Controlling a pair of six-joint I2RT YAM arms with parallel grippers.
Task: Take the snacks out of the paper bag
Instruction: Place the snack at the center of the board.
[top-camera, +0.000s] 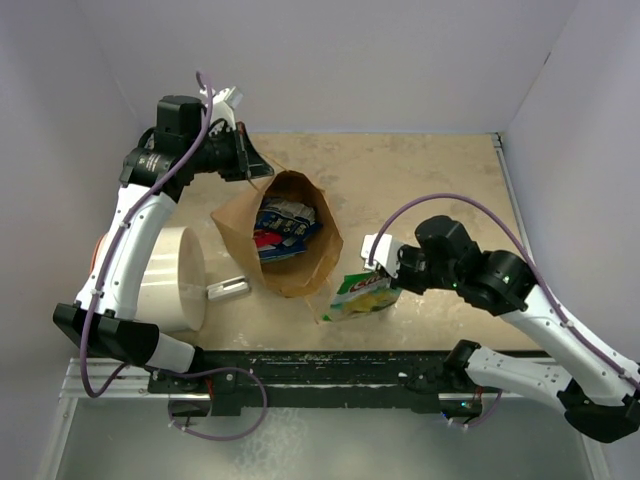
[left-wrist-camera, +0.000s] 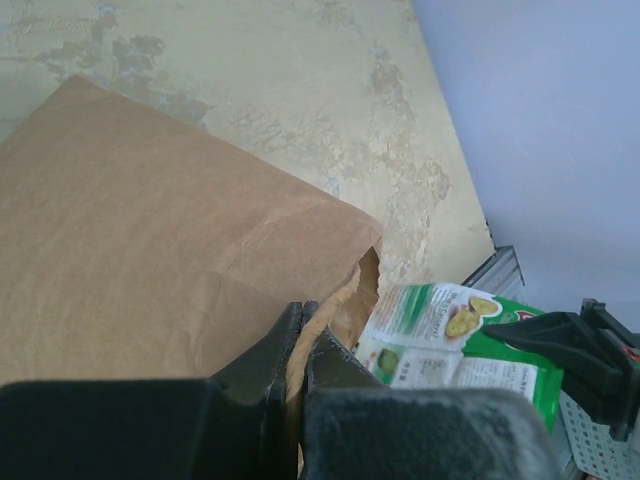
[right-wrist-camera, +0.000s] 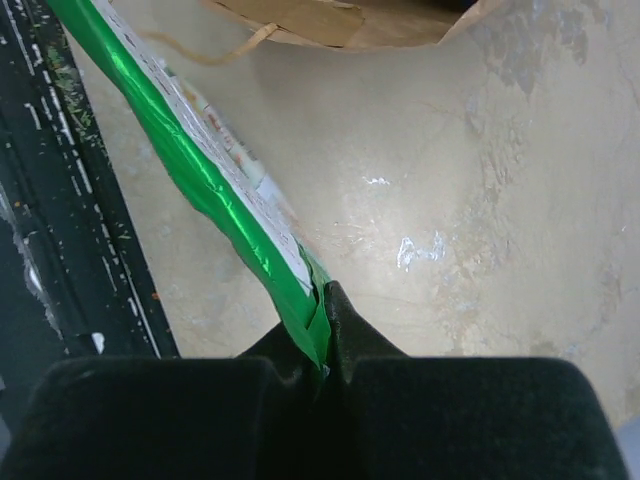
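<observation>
The brown paper bag (top-camera: 296, 250) stands open mid-table with red and blue snack packets (top-camera: 283, 228) inside. My left gripper (top-camera: 253, 160) is shut on the bag's far handle; the left wrist view shows the paper handle (left-wrist-camera: 300, 345) pinched between the jaws. My right gripper (top-camera: 383, 262) is shut on the corner of the large bright green packet (top-camera: 364, 295), which hangs down to the table right of the bag. In the right wrist view the green packet (right-wrist-camera: 200, 170) runs up-left from my jaws (right-wrist-camera: 322, 310). It also shows in the left wrist view (left-wrist-camera: 450, 335).
A large white cylinder (top-camera: 172, 278) lies at the left, with a small white-grey bar (top-camera: 228, 288) beside it. A black rail (top-camera: 330, 365) runs along the near table edge. The bag's other handle (right-wrist-camera: 225, 45) sticks out from the near rim.
</observation>
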